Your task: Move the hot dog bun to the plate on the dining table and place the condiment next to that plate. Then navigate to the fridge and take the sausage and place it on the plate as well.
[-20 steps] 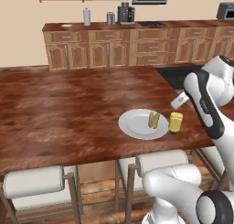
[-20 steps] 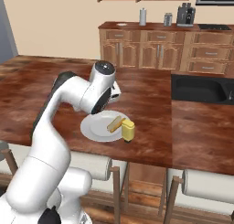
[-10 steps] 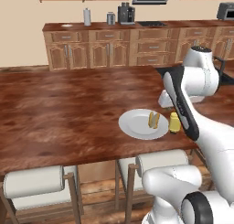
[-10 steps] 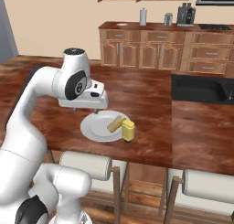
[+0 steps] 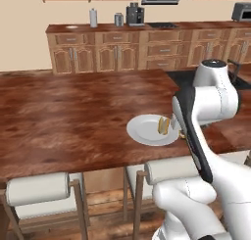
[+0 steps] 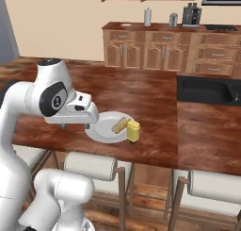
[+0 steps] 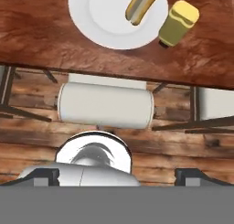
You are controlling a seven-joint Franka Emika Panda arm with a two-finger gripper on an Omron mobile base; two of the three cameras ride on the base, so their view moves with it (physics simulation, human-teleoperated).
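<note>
You'll find the hot dog bun (image 7: 141, 6) lying on the plate (image 7: 105, 22) by the dining table's (image 6: 155, 103) near edge, the condiment (image 7: 178, 23) upright just beside its rim; your gripper (image 7: 118, 175) stands wide apart, empty, fingertips mostly cut off

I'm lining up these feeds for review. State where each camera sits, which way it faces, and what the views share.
Left base view: behind the arm's left, facing forward over the dining table; arm at right.
Right base view: behind its right, same table; arm at left, open end effector beside the plate.
Hand view: on the hand, looking down over the table edge and a stool.
Shared: plate, hot dog bun, condiment.
</note>
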